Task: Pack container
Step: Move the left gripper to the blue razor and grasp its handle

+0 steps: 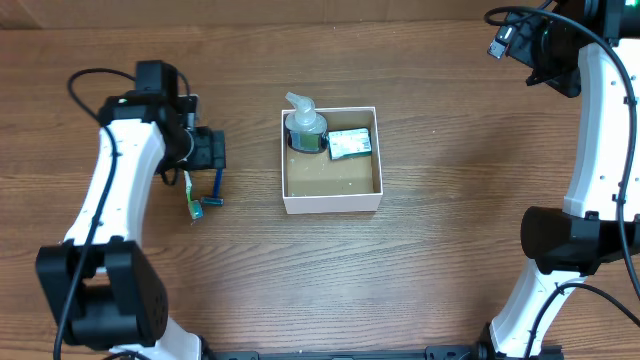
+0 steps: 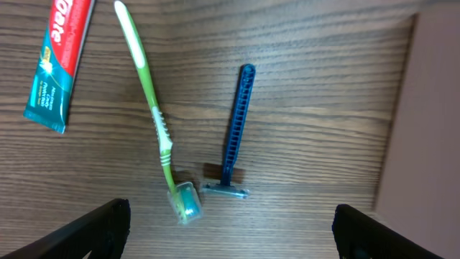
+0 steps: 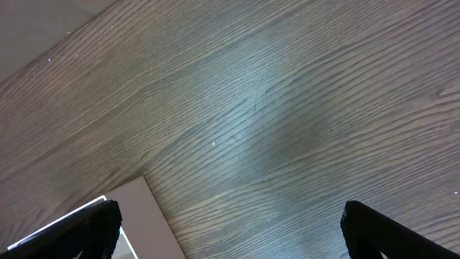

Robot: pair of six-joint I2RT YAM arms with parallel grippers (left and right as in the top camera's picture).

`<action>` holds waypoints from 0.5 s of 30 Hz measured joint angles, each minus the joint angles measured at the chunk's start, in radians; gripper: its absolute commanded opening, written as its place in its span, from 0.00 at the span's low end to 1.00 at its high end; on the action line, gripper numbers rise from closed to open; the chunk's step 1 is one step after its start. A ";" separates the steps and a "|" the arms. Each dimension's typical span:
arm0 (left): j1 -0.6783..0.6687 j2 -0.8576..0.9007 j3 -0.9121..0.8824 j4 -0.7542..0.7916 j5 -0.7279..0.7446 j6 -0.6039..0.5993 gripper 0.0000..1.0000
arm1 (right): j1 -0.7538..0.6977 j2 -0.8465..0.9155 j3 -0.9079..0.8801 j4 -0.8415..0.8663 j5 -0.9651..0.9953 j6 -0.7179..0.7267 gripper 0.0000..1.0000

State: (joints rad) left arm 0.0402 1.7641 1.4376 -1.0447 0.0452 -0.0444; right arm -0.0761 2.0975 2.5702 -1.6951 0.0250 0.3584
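Container (image 1: pixel 331 204) sits equal-sided, mouth up; left of it my left gripper (image 2: pixel 230 229) hangs spread above razor (image 2: pixel 236 129) and toothbrush (image 2: pixel 152 108); right of it my right gripper (image 3: pixel 230 230) gapes.

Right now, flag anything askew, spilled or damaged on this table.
Nothing looks spilled or broken. The pump bottle sits in the far-left corner of the container, its nozzle poking over the rim. The green toothbrush, blue razor and toothpaste tube lie outside it on the table.
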 measured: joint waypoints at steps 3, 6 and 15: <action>-0.039 0.048 0.000 0.016 -0.031 0.001 0.88 | 0.000 0.000 0.000 0.000 0.000 0.000 1.00; -0.071 0.097 0.000 0.029 -0.035 0.001 0.83 | 0.000 0.000 0.000 0.000 0.000 0.000 1.00; -0.096 0.205 0.000 0.037 -0.035 -0.005 0.70 | 0.000 0.000 0.000 0.000 0.000 0.000 1.00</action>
State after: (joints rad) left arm -0.0555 1.9694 1.4376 -1.0080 0.0097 -0.0490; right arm -0.0761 2.0975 2.5702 -1.6951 0.0250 0.3584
